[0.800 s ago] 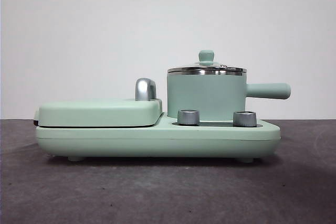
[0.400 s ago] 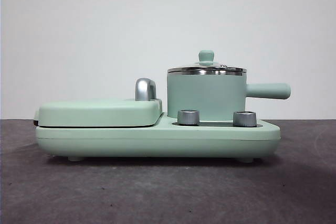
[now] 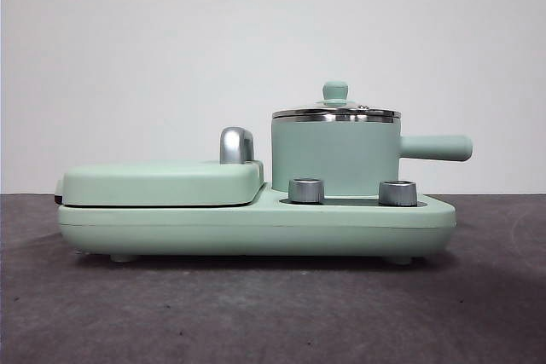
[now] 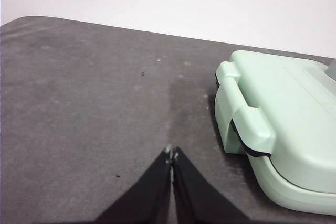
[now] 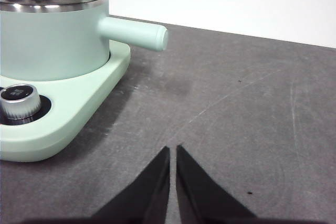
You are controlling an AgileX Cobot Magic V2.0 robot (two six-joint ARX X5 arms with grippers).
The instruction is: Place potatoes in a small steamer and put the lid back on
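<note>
Because the round clear glass lid [image 3: 336, 112] with its steel rim and small mint-green knob sits flat and closed on the mint-green cylindrical small steamer [image 3: 334, 156], whatever lies inside is hidden in the front view, but a brownish, potato-like shape shows through the glass in the right wrist view. The steamer stands in its well on the mint-green appliance base [image 3: 256, 226], straight handle pointing away from the flat hinged griddle cover [image 3: 162, 183] beside it. Away from the base, over bare dark counter [image 4: 94, 103], the left tool [image 4: 171, 156] hangs off the griddle end and the right tool [image 5: 172, 150] off the handle end, both closed and empty, probably just waiting.

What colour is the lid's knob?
Mint green, like the steamer; the lid's knob shows best in the front view.
</note>
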